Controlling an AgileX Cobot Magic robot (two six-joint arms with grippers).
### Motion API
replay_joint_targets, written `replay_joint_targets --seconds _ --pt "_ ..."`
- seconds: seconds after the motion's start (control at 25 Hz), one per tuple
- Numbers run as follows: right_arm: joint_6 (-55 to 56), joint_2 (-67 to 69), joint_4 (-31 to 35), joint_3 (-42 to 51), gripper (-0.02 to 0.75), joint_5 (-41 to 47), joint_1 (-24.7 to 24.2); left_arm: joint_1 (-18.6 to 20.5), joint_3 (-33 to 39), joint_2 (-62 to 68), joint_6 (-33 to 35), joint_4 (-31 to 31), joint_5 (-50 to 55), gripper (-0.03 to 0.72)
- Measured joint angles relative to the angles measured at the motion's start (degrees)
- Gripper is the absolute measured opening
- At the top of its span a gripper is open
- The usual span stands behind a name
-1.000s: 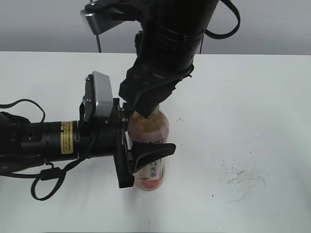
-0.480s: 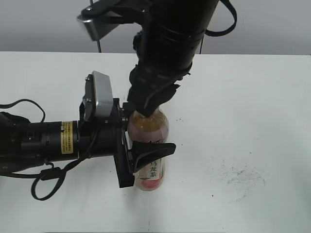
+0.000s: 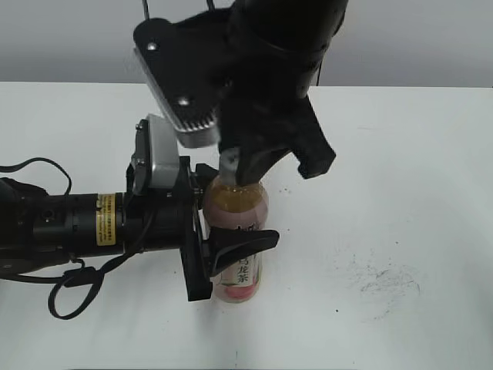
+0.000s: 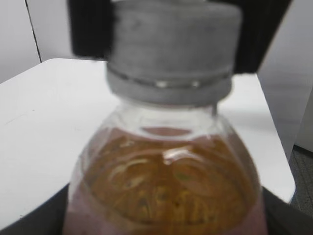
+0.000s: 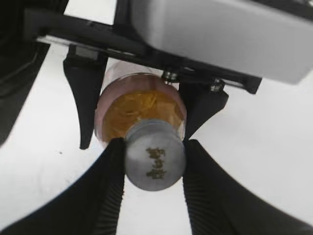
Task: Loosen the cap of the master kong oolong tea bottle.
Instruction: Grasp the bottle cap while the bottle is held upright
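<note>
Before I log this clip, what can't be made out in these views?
- Exterior view: the cap is almost wholly hidden by the right gripper; whether it has loosened cannot be told.
- Left wrist view: the cap and the bottle are blurred and close; the left gripper shows only as dark edges at the bottom corners.
- Right wrist view: the mark on the cap is too small to read; the label is out of sight below.

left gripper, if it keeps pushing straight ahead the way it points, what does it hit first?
The master kong oolong tea bottle: the left gripper already has it clamped between its fingers, so pushing on would likely just shove the bottle rightward. Beyond it the table looks free as far as shown.
</note>
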Motion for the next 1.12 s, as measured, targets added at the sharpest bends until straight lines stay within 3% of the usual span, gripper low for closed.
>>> replay_joint_targets --seconds 0.36,0.52,0.68,0.92,1.12 --pt "-48.7 -0.2 0.4 0.0 0.274 -0.1 0.0 0.0 0.0 0.0 0.4 0.4 -0.2 0.446" --pt "-56.0 -0.2 0.7 0.0 0.274 -0.3 0.0 -0.1 0.0 0.0 0.4 0.4 -0.2 0.446" --pt "-41.3 -0.2 0.5 0.0 0.299 -0.2 0.0 -0.1 0.0 0.0 0.3 0.4 -0.2 0.446" --pt "-0.4 -0.2 -0.4 0.0 0.539 -0.2 0.0 0.0 0.0 0.0 -0.2 0.3 -0.2 0.446" --pt "27.9 -0.2 -0.4 0.0 0.578 -0.2 0.0 0.0 0.0 0.0 -0.2 0.3 -0.2 0.446"
